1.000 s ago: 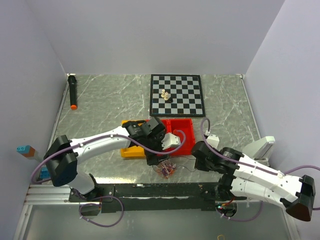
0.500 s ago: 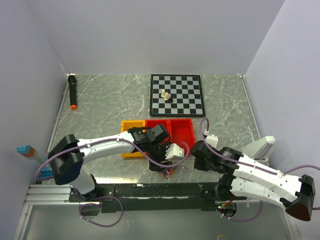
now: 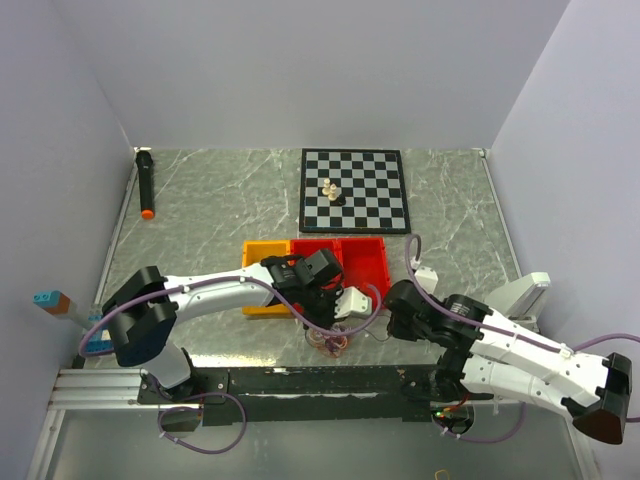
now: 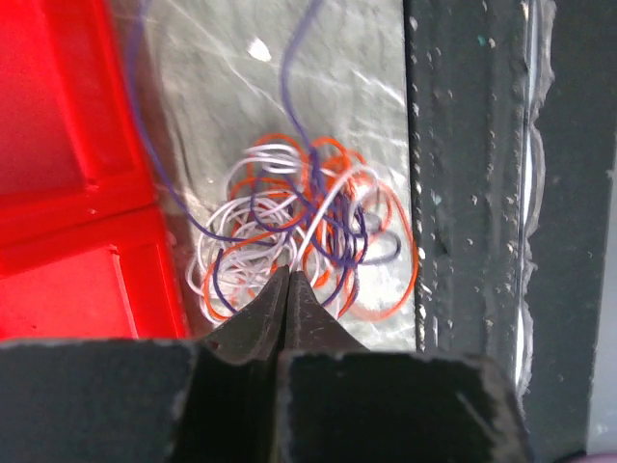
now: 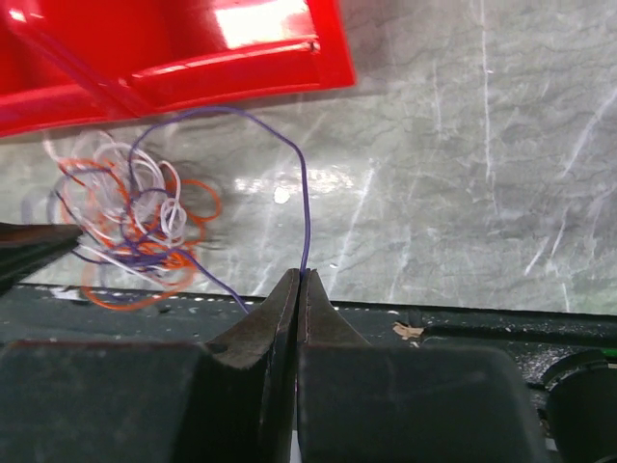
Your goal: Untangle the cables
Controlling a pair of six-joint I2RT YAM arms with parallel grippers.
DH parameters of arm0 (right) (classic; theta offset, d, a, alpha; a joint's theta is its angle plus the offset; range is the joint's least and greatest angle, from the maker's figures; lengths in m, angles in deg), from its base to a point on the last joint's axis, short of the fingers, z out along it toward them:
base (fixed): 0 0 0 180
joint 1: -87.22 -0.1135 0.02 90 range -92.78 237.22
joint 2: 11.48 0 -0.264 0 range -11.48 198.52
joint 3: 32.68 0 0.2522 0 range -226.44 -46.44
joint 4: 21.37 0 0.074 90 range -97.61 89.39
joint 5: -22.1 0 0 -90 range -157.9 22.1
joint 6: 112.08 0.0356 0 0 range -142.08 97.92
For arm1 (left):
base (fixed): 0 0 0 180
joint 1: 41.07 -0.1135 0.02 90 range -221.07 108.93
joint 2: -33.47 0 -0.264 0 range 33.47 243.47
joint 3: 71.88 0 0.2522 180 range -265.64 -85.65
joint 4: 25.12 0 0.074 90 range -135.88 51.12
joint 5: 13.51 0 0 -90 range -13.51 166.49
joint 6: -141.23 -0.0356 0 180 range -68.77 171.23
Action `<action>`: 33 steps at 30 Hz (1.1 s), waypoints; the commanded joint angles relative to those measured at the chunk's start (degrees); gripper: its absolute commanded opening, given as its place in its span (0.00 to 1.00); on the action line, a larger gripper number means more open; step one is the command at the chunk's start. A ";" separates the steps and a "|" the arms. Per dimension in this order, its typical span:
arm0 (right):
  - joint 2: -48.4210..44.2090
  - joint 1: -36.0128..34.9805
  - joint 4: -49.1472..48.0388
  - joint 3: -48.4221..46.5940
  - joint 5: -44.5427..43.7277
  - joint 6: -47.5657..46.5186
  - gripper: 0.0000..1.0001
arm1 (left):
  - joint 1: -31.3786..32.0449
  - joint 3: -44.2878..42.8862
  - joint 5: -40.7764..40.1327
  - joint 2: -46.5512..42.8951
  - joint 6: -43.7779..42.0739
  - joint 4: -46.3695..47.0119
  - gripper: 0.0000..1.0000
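A tangle of white, orange and purple cables lies on the marble table between the red tray and the black rail. My left gripper is shut with its tips in the left edge of the tangle, pinching strands there; which strand I cannot tell. One purple cable leaves the tangle, arcs over the table and ends between the jaws of my right gripper, which is shut on it. In the top view the left gripper is over the tangle and the right gripper just right of it.
A red tray and an orange tray stand just behind the tangle. Farther back is a chessboard with chess pieces. A black microphone lies far left. The black rail runs along the near edge.
My left gripper came down from over the trays toward the near edge, onto the tangle, and shut. The right arm barely shifted and kept its hold on the purple cable.
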 commanded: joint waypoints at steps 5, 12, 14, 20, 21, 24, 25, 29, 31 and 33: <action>-1.95 -0.18 3.13 -8.79 -3.21 -1.57 0.00 | 0.23 -0.71 1.15 -8.03 -2.91 -13.38 0.01; -5.64 -0.10 8.58 -19.67 -9.62 -4.56 0.00 | -5.47 1.57 0.18 -22.09 -6.15 -25.51 0.01; -5.64 -0.18 10.34 -22.67 -11.12 -5.35 0.00 | -8.46 2.19 -0.26 -24.83 -7.65 -28.15 0.01; -5.29 -0.27 9.75 -28.75 -10.27 -9.38 0.00 | -11.90 3.51 -2.54 -32.13 -8.28 -30.28 0.02; -5.55 -0.18 7.73 -28.66 -8.94 -11.14 0.00 | -11.99 3.60 -3.24 -32.75 -6.97 -28.88 0.04; -5.91 -0.18 5.08 -27.96 -5.96 -12.56 0.00 | -11.90 3.07 -4.91 -33.28 -2.49 -23.08 0.16; -5.99 -0.18 4.55 -27.96 -5.51 -12.56 0.00 | -11.90 2.98 -5.44 -33.37 -1.17 -21.93 0.29; -6.96 -0.27 0.52 -26.03 0.28 -14.83 0.00 | -11.90 2.81 -4.65 -33.46 -0.90 -17.54 0.66; -7.66 -0.18 -5.70 -24.62 5.28 -16.77 0.00 | -11.90 1.41 -5.09 -31.01 1.64 -15.95 0.68; -6.97 -0.18 -10.11 -24.79 9.24 -18.88 0.00 | -11.82 -0.09 -6.41 -29.24 4.72 -15.42 0.68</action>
